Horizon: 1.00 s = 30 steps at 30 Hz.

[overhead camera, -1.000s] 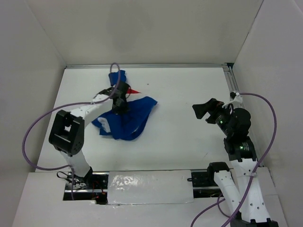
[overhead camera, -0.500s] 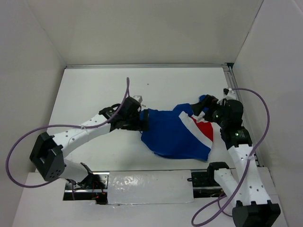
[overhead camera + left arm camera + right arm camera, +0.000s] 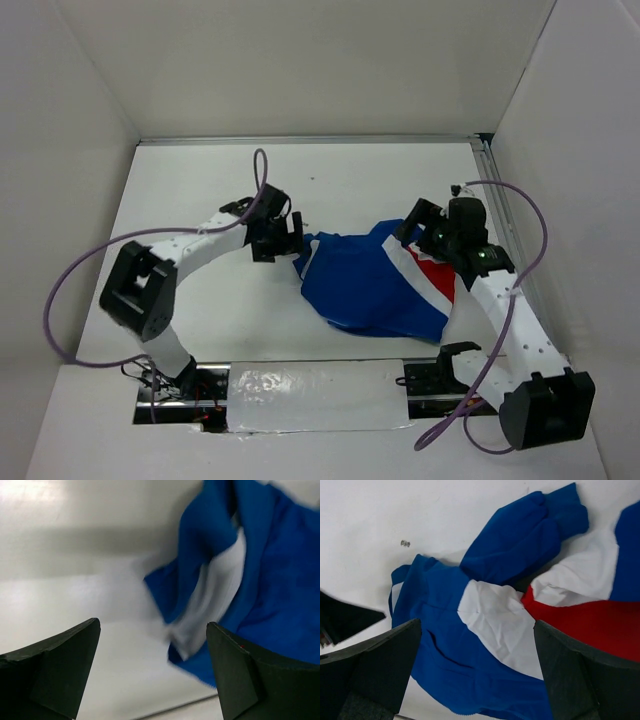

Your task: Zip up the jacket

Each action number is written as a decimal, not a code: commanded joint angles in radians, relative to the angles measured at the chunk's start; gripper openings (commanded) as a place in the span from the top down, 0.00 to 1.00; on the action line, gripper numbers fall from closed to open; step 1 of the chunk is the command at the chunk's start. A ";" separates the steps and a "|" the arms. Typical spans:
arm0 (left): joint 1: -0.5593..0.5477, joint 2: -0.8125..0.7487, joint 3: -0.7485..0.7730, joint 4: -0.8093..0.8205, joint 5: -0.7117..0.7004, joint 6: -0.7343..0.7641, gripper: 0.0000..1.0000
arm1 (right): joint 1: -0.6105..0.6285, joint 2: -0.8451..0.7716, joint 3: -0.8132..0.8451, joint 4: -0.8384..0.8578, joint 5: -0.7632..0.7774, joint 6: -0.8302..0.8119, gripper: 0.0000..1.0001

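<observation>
"Since the jacket (image 3: 375,285) is thin, limp cloth, will it keep its shape when lifted?"

"I doubt it. It should sag and fold, and weigh next to nothing. It lies crumpled on the table (image 3: 200,190), right of centre, between the grippers."

"Is either holding it?"

"No. The left gripper (image 3: 288,238) sits just beside its left edge, fingers spread and empty. The right gripper (image 3: 418,226) hangs over the red and white panels, fingers apart too."

"Where to grab?"

"An edge, pinched firmly. I can't see the zipper."
</observation>
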State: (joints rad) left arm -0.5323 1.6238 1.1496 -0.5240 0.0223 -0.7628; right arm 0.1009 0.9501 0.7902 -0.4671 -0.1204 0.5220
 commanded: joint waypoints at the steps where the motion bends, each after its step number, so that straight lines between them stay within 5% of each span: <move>1: 0.012 0.153 0.139 0.019 0.050 0.002 0.01 | 0.075 0.081 0.111 0.018 0.054 -0.030 0.00; 6: 0.014 0.312 0.214 0.057 0.114 -0.004 0.10 | 0.123 0.252 0.159 0.024 0.117 0.016 0.00; 9: 0.017 0.385 0.251 0.082 0.156 -0.006 0.33 | 0.126 0.326 0.147 0.044 0.200 0.038 0.02; 11: 0.014 0.428 0.295 0.071 0.169 0.009 0.70 | 0.134 0.398 0.173 0.028 0.170 0.026 0.10; 12: 0.012 0.433 0.315 0.067 0.169 0.011 0.99 | 0.138 0.421 0.182 0.025 0.163 0.023 0.19; 14: 0.011 0.423 0.326 0.087 0.185 0.045 1.00 | 0.151 0.466 0.208 0.035 0.136 0.018 0.53; 15: 0.014 0.409 0.340 0.093 0.191 0.057 1.00 | 0.149 0.472 0.224 0.036 0.125 0.018 0.85; 16: 0.024 0.392 0.352 0.094 0.188 0.075 1.00 | 0.151 0.476 0.248 0.039 0.125 0.009 1.00; 22: 0.101 0.144 0.617 -0.040 0.053 0.173 1.00 | 0.149 0.481 0.876 -0.113 0.131 -0.063 1.00; 25: 0.109 -0.029 0.650 -0.080 -0.080 0.211 1.00 | 0.138 0.438 1.056 -0.183 0.081 -0.063 1.00; 30: 0.133 -0.365 0.422 -0.114 -0.226 0.149 1.00 | 0.071 0.245 0.904 -0.211 0.018 -0.036 1.00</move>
State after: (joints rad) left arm -0.4038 1.4002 1.6775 -0.5446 -0.0822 -0.6060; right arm 0.2119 1.2903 1.7943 -0.6128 -0.0647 0.4782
